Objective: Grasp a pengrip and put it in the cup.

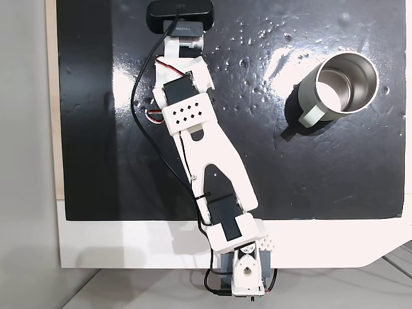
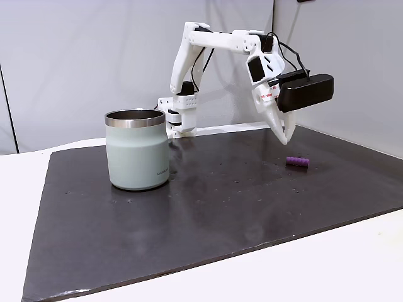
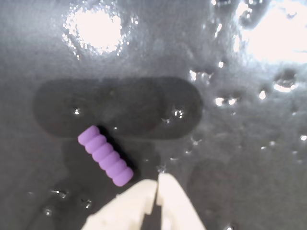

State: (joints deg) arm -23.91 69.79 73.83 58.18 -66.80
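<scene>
Your hand [image 3: 157, 184] is clenched on nothing, fingertips pressed together, poised above the table [image 3: 249, 143]. In the wrist view the pengrip [image 3: 105, 155] lies just up and left of the tips, close but not touching, its long axis slanting from upper left to lower right. You'd need to open and shift left to straddle it. It's a small purple ribbed tube, lying flat, well apart from the cup [image 2: 137, 150].

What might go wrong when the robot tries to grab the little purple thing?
The gripper looks shut and sits beside the pengrip, not over it, so coming down it could nudge it and make it roll on the shiny black mat. The cup stands far off, so the tiny pengrip might slip out on the way.
</scene>
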